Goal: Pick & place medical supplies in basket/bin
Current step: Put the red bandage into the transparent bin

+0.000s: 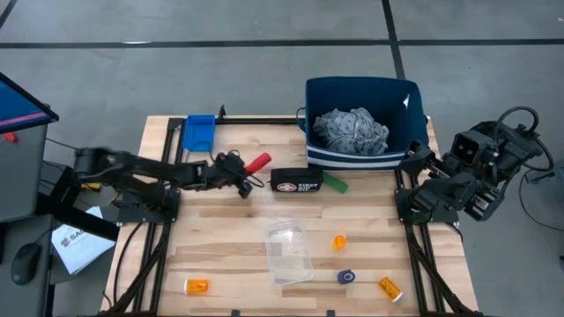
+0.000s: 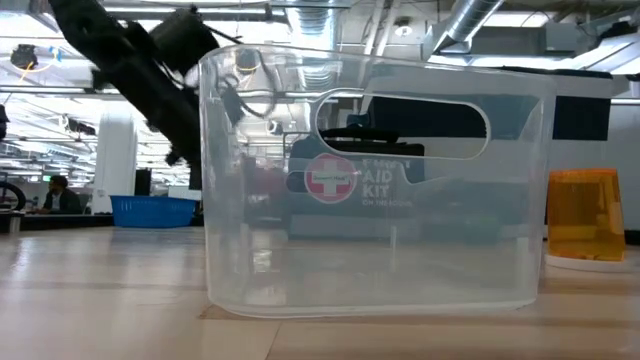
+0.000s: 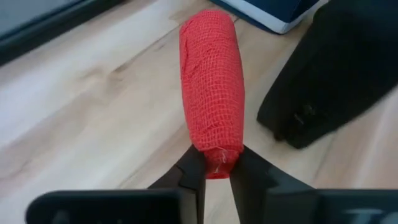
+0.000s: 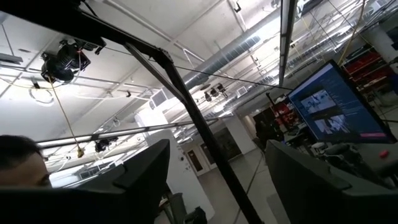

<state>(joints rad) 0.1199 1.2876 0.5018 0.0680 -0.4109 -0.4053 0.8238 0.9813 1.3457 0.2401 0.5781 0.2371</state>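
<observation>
Left gripper (image 3: 216, 171) at the desk's (image 1: 229, 238) 10 o'clock, clamped on 1 end of the red roll (image 1: 258, 162), which juts out toward 2 o'clock; grasp and lift done, carry under way. Just beyond the roll, toward 3 o'clock, a black first aid pouch (image 1: 296, 180) with a green roll (image 1: 335, 182) at its far end. Past both, at 1 o'clock, the navy bin (image 1: 363, 155), grey cloth (image 1: 352, 129) already inside. Next move calls for raising the roll above the pouch and the bin's near wall, then releasing over the cloth. Nearer 6 o'clock: clear tub (image 1: 289, 252), orange bottles (image 1: 196, 286), blue roll (image 1: 345, 276), all well apart from that path. Right gripper (image 4: 214, 180) parked off the desk's edge at 3 o'clock, fingers spread wide, holding nothing.
</observation>
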